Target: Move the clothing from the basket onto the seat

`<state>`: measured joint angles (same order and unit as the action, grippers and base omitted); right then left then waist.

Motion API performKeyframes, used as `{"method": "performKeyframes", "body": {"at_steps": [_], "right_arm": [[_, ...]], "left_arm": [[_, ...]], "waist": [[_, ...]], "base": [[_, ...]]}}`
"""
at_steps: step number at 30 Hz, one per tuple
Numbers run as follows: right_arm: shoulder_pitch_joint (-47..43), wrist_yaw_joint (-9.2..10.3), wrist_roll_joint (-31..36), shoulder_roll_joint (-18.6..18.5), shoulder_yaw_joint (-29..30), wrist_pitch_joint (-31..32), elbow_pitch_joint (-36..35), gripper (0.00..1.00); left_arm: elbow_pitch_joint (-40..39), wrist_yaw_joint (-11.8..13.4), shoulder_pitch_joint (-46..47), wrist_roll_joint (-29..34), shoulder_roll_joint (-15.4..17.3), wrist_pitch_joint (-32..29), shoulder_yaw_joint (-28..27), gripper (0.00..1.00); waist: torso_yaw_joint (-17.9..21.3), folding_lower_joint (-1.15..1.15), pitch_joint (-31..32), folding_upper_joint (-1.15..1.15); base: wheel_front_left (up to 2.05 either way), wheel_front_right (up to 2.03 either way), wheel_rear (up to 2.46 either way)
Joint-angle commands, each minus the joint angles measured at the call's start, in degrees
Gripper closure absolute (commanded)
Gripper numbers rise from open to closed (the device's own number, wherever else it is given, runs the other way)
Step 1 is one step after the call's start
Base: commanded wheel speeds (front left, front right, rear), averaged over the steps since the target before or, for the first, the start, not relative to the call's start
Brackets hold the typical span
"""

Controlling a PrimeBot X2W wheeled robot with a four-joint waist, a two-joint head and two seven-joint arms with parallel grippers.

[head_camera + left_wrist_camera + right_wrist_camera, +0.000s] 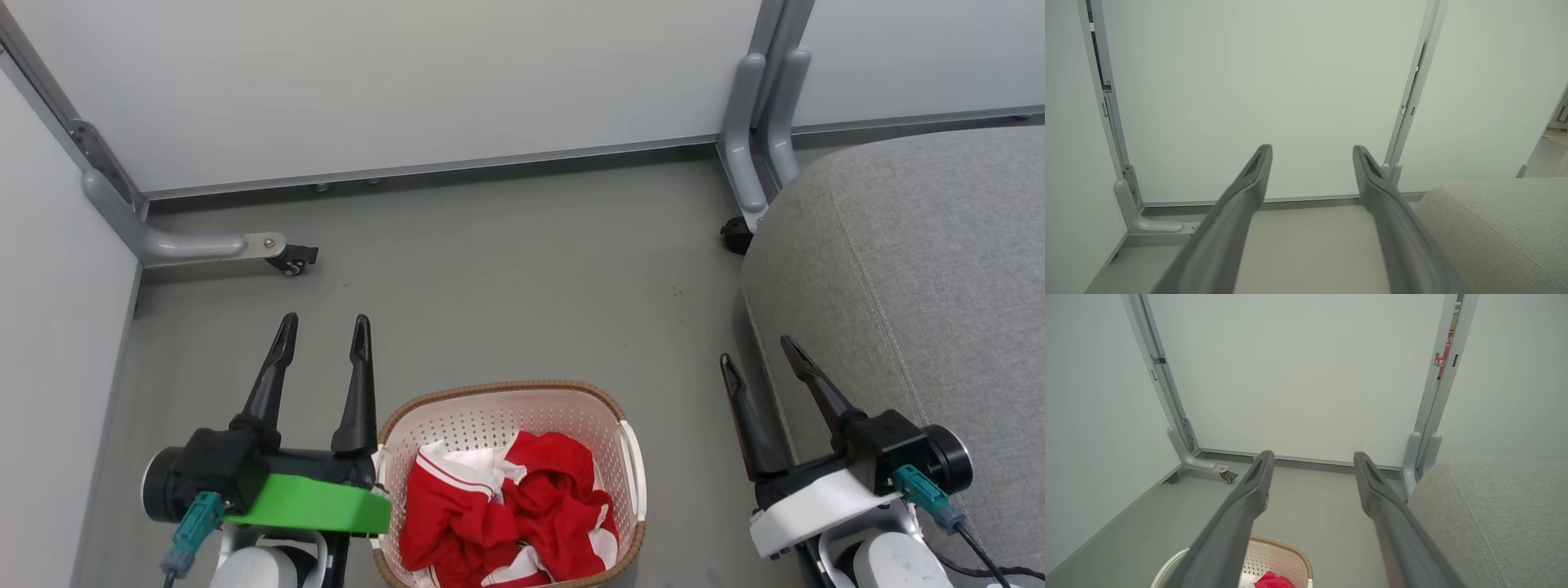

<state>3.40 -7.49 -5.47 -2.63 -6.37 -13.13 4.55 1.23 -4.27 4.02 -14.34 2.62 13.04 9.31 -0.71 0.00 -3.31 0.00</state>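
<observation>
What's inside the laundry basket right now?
Crumpled red and white clothing lies heaped in the basket. The heap hides most of the basket's floor, and whatever may lie underneath it cannot be seen.

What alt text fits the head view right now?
Red and white clothing lies crumpled in the basket on the floor, between the open left gripper and the open right gripper. The grey seat stands at the right.

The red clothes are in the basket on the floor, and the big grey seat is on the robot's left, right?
Not quite: the grey seat is on the robot's right, as the head view shows. The red clothes do lie in the basket on the floor.
</observation>
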Motion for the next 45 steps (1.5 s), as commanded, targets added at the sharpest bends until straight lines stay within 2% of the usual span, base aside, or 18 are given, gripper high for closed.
{"method": "performKeyframes", "body": {"at_steps": [1, 17, 33, 39, 45], "right_arm": [[0.68, 0.00, 1.36, -0.32, -0.15, -0.50, -0.48, 0.00], [0.45, 0.01, 8.41, -0.39, -0.75, -2.13, -1.50, 0.00], [0.25, 0.01, 7.91, -0.38, -0.16, -2.15, -1.80, 0.00], [1.72, 0.01, 8.28, -0.37, -0.16, -2.15, -2.26, 0.00], [3.81, 0.01, 9.28, -0.33, 0.72, -2.15, -2.73, 0.00]], "left_arm": [[-0.53, 0.12, 0.82, 1.16, 0.39, 0.56, 0.18, 0.00], [-1.69, 0.77, 0.26, 7.17, 0.42, 2.24, 1.52, 0.00], [-0.40, 0.69, -0.38, 5.72, 0.42, 2.13, 1.52, 0.00], [4.75, -0.76, 1.13, 4.13, 0.41, 2.11, 2.47, 0.00], [13.45, -2.52, 5.19, 7.22, 0.52, 2.11, 6.28, 0.00]], "waist": [[0.03, 0.00, 0.00, 0.00], [0.18, 0.00, -0.12, 0.00], [0.27, 0.00, -0.52, 0.00], [1.00, 0.00, -3.82, 0.00], [1.45, 0.00, -8.99, 0.00]], "base": [[0.00, 0.00, 0.00], [0.00, 0.00, 0.00], [0.00, 0.00, 0.00], [0.00, 0.00, 0.00], [0.00, 0.00, 0.00]]}}
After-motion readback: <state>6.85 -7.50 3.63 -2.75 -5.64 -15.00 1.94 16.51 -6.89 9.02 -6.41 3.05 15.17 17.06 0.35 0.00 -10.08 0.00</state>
